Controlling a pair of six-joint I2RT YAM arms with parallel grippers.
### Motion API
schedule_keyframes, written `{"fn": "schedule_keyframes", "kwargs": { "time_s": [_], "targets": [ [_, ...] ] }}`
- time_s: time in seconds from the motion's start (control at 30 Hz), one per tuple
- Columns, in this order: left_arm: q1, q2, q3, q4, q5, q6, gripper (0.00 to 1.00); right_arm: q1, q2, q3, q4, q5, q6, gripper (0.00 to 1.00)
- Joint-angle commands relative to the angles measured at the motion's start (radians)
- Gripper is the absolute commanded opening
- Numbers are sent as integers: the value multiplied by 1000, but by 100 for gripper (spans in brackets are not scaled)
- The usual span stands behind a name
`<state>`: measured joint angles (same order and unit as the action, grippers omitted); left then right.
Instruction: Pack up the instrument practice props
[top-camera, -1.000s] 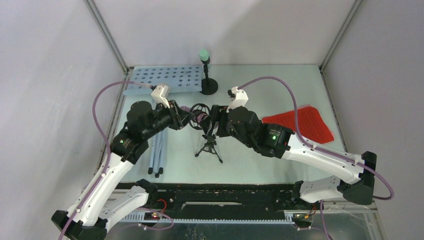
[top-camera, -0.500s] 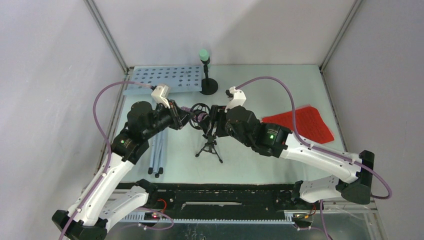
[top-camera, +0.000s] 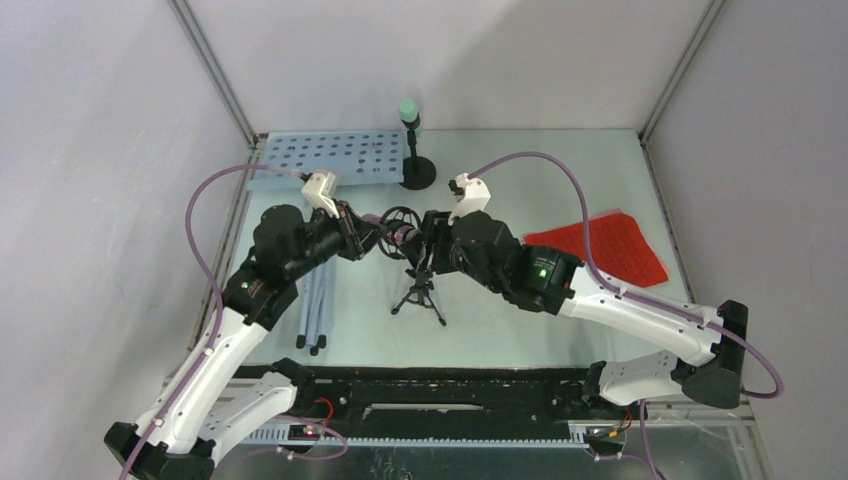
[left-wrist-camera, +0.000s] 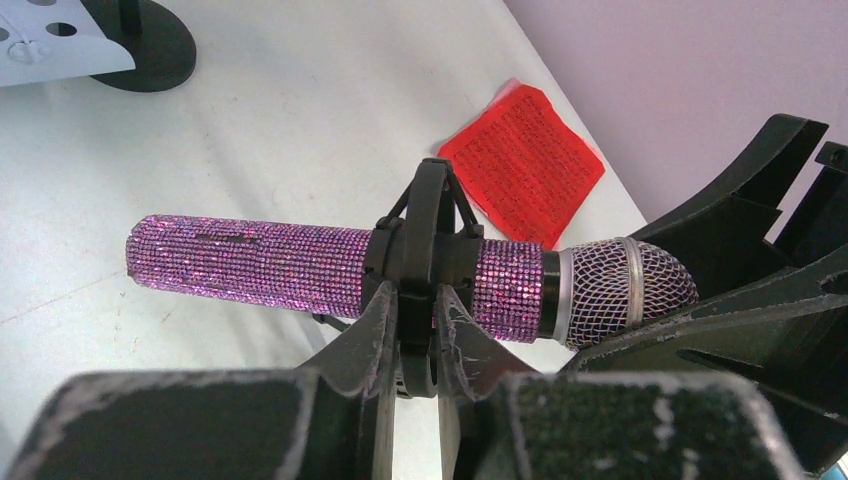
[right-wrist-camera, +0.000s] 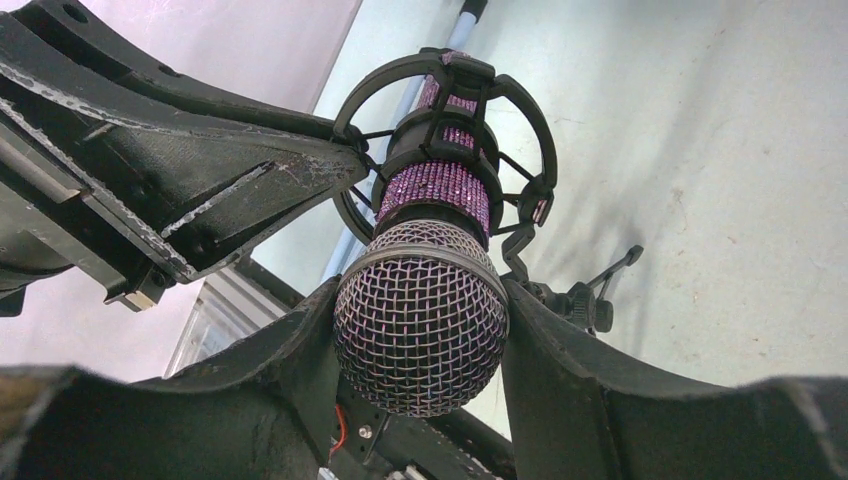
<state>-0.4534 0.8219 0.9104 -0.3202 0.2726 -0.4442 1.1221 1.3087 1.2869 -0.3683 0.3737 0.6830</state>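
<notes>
The glittery purple microphone (top-camera: 400, 236) (left-wrist-camera: 260, 265) lies level in a black ring mount (top-camera: 400, 220) (left-wrist-camera: 430, 235) on a small black tripod (top-camera: 418, 298) at mid-table. My left gripper (top-camera: 378, 232) (left-wrist-camera: 418, 295) is shut on the mount's ring from the left. My right gripper (top-camera: 420, 240) (right-wrist-camera: 420, 295) comes from the right, its fingers pressed on both sides of the mesh head (right-wrist-camera: 420, 320). The mint microphone (top-camera: 407, 108) stands upright in its round-based mount (top-camera: 418, 175) at the back. A pale blue music desk (top-camera: 330, 157) lies back left, and a red cloth lies right.
The blue-grey tripod legs (top-camera: 315, 305) lie folded on the table under my left arm. Grey walls with metal corner posts close in the back and sides. A black rail (top-camera: 440, 395) runs along the near edge between the arm bases.
My left gripper has tightened on the mount ring. My right gripper has slid a little left and narrowed its jaws onto the microphone's mesh head. The microphone has stayed in place.
</notes>
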Motion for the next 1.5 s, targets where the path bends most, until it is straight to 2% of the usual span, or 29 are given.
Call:
{"fn": "schedule_keyframes", "kwargs": {
  "time_s": [0.0, 0.63, 1.1, 1.47],
  "targets": [
    [8, -12, -34, 10, 16, 10, 1, 9, -42, 38, 0, 40, -46, 31],
    [13, -32, -42, -14, -19, 30, 0, 21, -171, 38, -148, 1, -48, 19],
    [13, -32, -30, -42, -73, 53, 0, 38, -275, 38, -283, 38, -108, 15],
    [13, -29, -8, -53, -63, 74, 0, 33, -428, 59, -308, -50, -143, 9]
  ]
}}
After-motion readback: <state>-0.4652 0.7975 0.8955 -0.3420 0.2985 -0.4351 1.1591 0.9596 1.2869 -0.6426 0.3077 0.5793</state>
